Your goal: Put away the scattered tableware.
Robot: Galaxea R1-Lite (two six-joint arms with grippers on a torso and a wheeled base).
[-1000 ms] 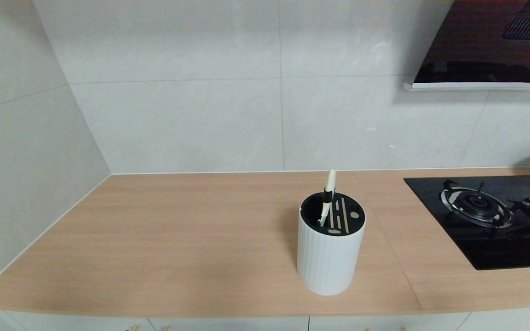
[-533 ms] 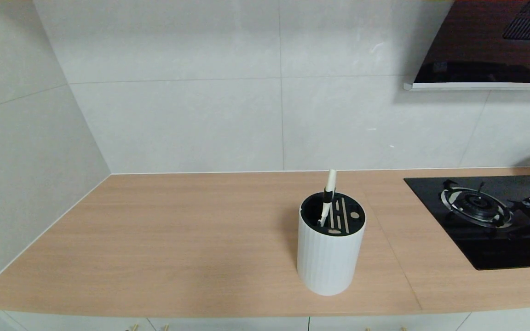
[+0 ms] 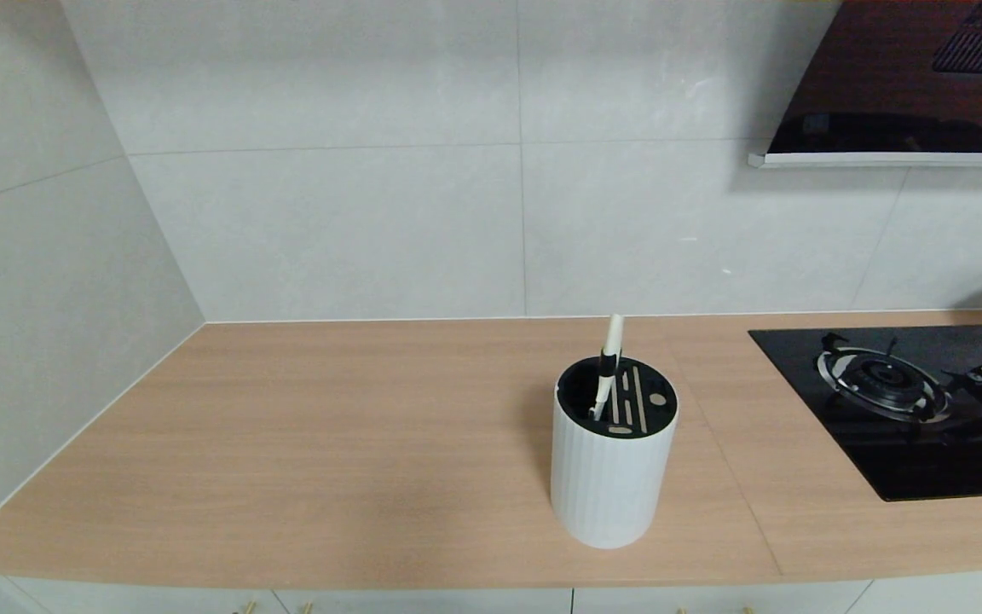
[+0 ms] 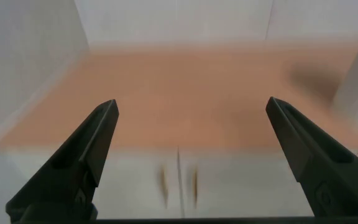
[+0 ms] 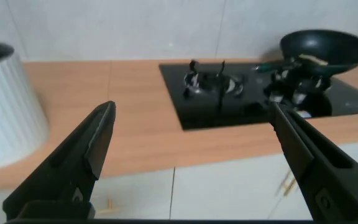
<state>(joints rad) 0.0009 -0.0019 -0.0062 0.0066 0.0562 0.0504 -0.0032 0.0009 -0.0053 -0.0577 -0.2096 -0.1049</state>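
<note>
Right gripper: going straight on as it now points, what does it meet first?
Likely the countertop beside the hob, which the right gripper faces with open jaws; depth is unclear.

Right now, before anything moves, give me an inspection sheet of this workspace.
Surface: light wooden countertop.
Job's things: white ribbed utensil holder upright on it; one white-handled utensil leaning in its open compartment.
Clutter: nothing seen.
End effectors: left end effector open, holding nothing; right end effector open, holding nothing.
Cables: nothing seen.
Surroundings: gas hob on the robot's right, dark pan on it; range hood above; tiled wall behind.
</note>
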